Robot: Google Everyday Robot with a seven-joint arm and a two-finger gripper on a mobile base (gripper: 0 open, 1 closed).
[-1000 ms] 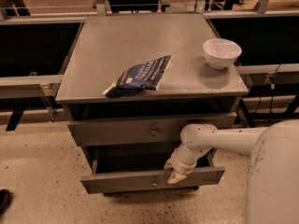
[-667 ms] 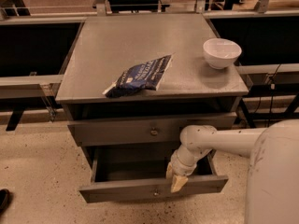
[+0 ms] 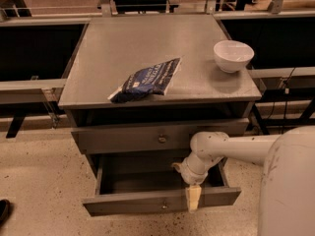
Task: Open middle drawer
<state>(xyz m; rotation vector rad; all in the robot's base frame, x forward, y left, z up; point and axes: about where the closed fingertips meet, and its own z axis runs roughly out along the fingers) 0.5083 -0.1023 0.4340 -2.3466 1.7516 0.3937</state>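
Note:
The middle drawer (image 3: 147,201) is a grey flat-fronted drawer that stands pulled out, so its shallow grey box interior shows. Its small round knob (image 3: 165,206) sits at the centre of the front. My gripper (image 3: 193,199) hangs down from the white arm (image 3: 231,149) at the drawer's front edge, a little to the right of the knob. Its tan tip overlaps the top of the drawer front.
A grey drawer front with a knob (image 3: 162,138) sits above it, closed. On the cabinet top (image 3: 147,43) lie a dark blue chip bag (image 3: 147,79) and a white bowl (image 3: 233,55). Dark railings flank the cabinet; speckled floor (image 3: 39,181) in front.
The middle drawer has slid further out toward the camera. My gripper has opened at its front edge.

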